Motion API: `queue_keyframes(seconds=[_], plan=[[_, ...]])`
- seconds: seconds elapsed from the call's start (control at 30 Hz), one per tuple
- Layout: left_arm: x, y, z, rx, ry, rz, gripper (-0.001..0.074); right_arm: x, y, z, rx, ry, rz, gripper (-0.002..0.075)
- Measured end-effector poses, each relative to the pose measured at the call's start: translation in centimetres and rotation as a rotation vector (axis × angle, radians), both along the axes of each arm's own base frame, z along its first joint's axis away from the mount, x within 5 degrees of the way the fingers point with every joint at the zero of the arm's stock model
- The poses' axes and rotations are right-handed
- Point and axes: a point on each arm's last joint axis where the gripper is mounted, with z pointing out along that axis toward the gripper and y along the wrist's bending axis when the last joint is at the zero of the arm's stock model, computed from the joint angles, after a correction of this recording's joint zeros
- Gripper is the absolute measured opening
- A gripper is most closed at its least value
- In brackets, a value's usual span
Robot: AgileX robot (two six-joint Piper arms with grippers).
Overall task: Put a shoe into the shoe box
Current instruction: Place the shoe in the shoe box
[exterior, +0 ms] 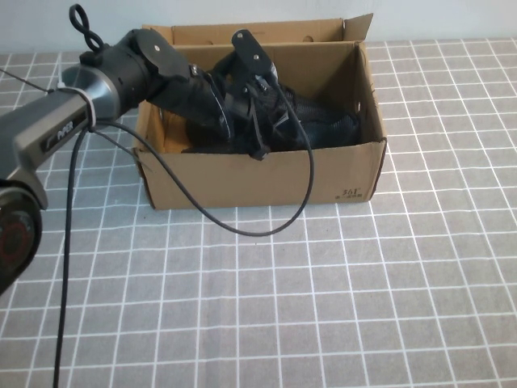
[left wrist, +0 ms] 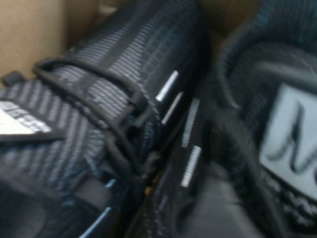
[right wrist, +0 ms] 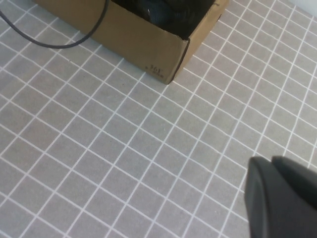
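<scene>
Left to right in the high view: the left arm point(exterior: 56, 129) reaches from the left edge across the gridded counter point(exterior: 323, 307) and over the far-left rim of the shoe box point(exterior: 266, 179). A black cable point(exterior: 242, 230) hangs from the arm and loops down over the box's front wall onto the counter. The left pincer point(exterior: 242, 113) sits low inside the box, among dark shoe material; whether it is spread or closed, or gripping anything, cannot be told. The shoes point(exterior: 323, 129), two black ones, lie inside the box, filling its middle and right part. The left wrist view shows two black mesh shoes point(left wrist: 124, 114) pressed side by side, laces on one, a grey logo patch point(left wrist: 292, 144) on the other. The right pincer point(right wrist: 282, 198) appears only in the right wrist view as a dark shape above bare counter, well clear of the box's corner point(right wrist: 173, 69); it is closed.
</scene>
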Motion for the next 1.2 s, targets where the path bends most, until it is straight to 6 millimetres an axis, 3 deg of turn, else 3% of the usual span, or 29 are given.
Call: queue_keyframes(seconds=[0.07,0.17,0.4,0.5,0.7,0.8,0.93,1.07,1.2], plan=[[-0.2,0.1,1.0,-0.012,-0.002,0.019,0.0494,0.0,0.0,0.0,0.000,0.000,0.000,-0.0016],[-1.0,0.3,3.5,-0.038,-0.005,0.031,0.0541,0.0,0.0,0.0,0.000,0.000,0.000,-0.0016],[-4.9,1.7,13.1,-0.150,-0.093,0.092,0.0543,0.0,0.0,0.0,-0.001,0.002,0.000,-0.0016],[-7.0,2.5,16.8,-0.214,-0.126,0.130,0.0452,-0.1,0.0,-0.1,0.000,0.012,0.001,-0.0016],[-11.2,4.5,22.3,-0.286,-0.119,0.250,0.0076,-0.7,0.6,-0.2,0.059,0.064,0.048,-0.0016],[-13.0,5.6,24.0,-0.269,-0.144,0.285,0.0022,-1.3,0.4,-0.1,0.077,0.060,0.059,-0.0016],[-15.5,7.4,26.2,-0.245,-0.179,0.368,0.0004,-3.0,-0.3,0.3,0.103,0.013,0.066,-0.0016],[-20.0,9.9,27.9,-0.247,-0.236,0.454,0.0001,-5.9,-1.6,0.0,0.158,-0.041,0.058,-0.0016],[-25.0,12.4,27.3,-0.281,-0.298,0.528,0.0000,-8.9,-3.0,-1.4,0.209,-0.086,0.052,-0.0016]])
